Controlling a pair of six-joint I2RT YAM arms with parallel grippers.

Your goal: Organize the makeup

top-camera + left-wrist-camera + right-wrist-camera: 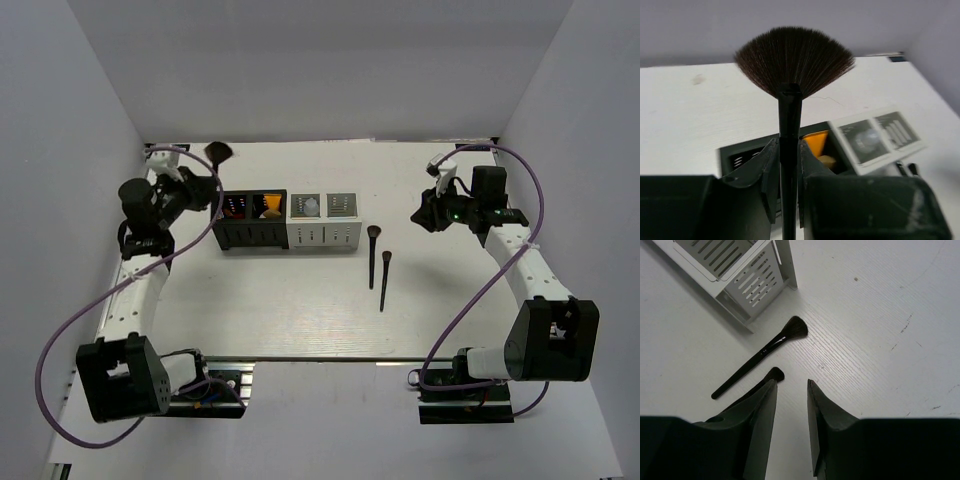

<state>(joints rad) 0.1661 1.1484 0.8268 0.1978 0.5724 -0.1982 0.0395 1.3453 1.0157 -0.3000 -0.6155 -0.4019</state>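
Left jaws grip fan brush (pixel 790 65) by black organizer (pixel 248 238); right jaws parted near brushes (pixel 762 355) (pixel 774 374).

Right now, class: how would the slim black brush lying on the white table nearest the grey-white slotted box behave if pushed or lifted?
The slim black brush probably rolls if nudged sideways, its handle looking round. Likely light and stiff, bristles aside. The glossy handle might slip.
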